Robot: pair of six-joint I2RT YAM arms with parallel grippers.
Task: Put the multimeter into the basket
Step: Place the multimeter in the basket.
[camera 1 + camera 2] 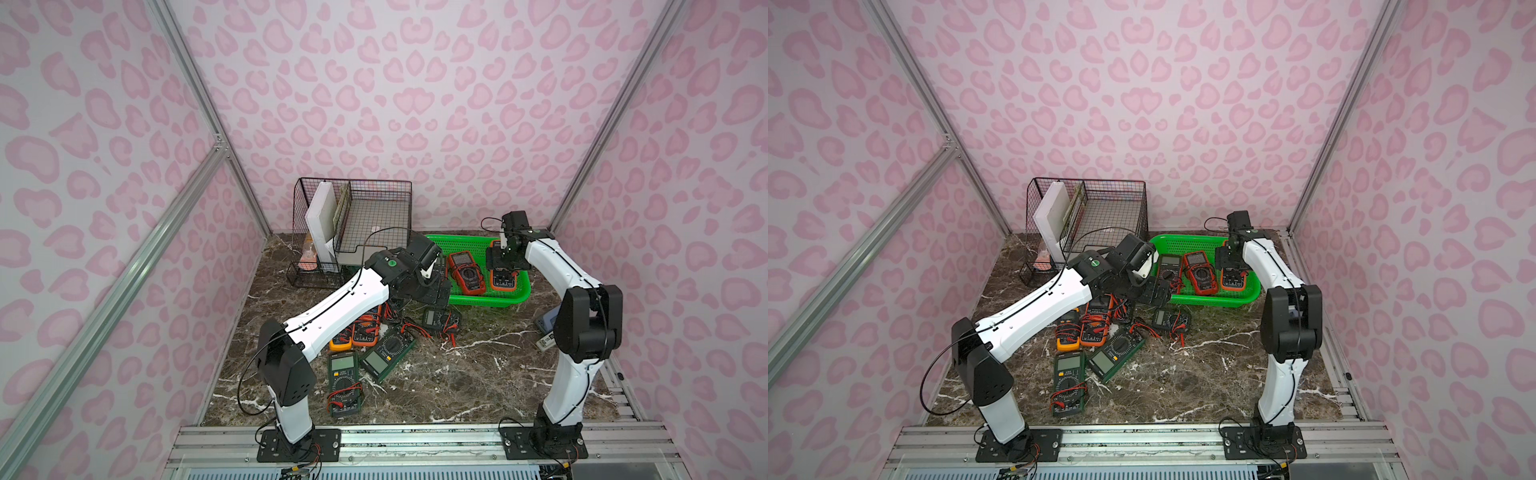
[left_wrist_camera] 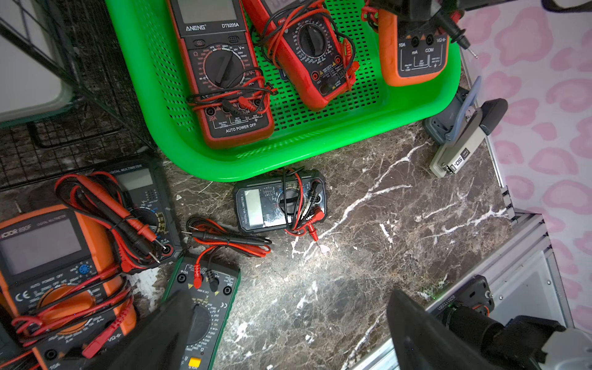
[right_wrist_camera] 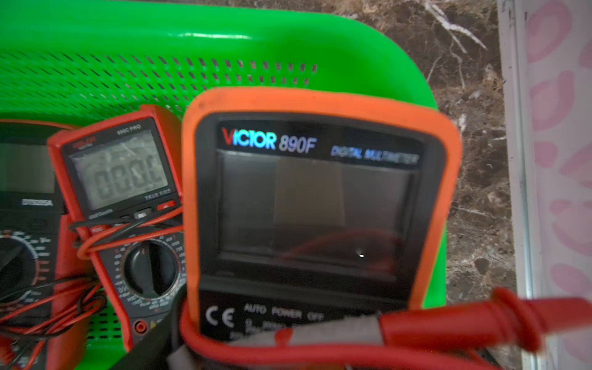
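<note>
Orange multimeter (image 3: 314,198) sits inside the basket (image 1: 482,300) beside two more meters (image 1: 466,272), right hand (image 1: 503,270) low on it, gripping or not I cannot tell; left hand (image 2: 288,298) wide open, empty, above the pile (image 1: 1068,332) waiting on the surface (image 1: 478,374)

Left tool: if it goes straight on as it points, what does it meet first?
Likely the bare marble tabletop: the open left tool points down between the green multimeter and the small black multimeter. Depth is unclear; it may clip the green one.
</note>
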